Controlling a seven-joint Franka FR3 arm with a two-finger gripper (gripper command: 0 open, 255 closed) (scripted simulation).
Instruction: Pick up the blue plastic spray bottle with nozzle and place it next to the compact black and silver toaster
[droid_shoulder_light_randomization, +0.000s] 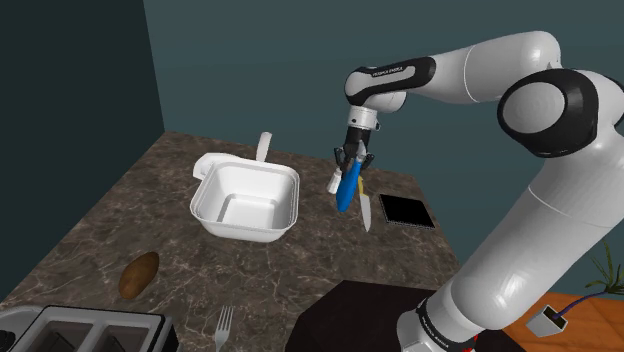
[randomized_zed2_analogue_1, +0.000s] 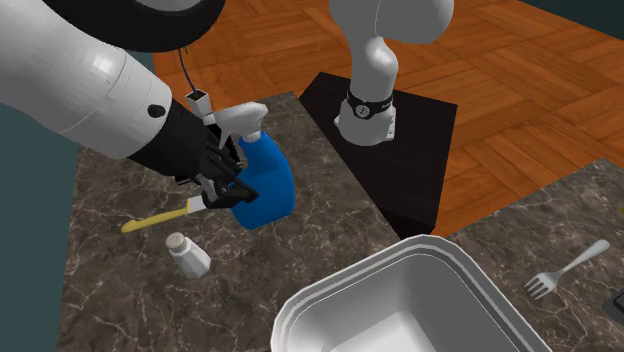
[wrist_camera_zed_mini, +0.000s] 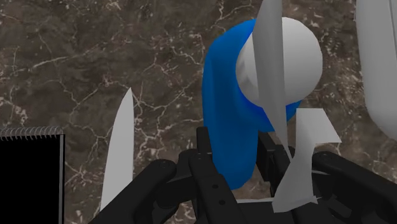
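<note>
1. Clasping the blue spray bottle near its white nozzle, my gripper has its black fingers closed on it from both sides.
2. The bottle stands on the dark marbled table, beside a knife with a yellow handle.
3. A small white shaker stands near the knife, and a black square pad lies just beside the blade.
4. A white basin sits on the shoulder view's left of the bottle.
5. The toaster is well apart from me, at the shoulder view's lower left corner, with a potato and a fork near it.
</note>
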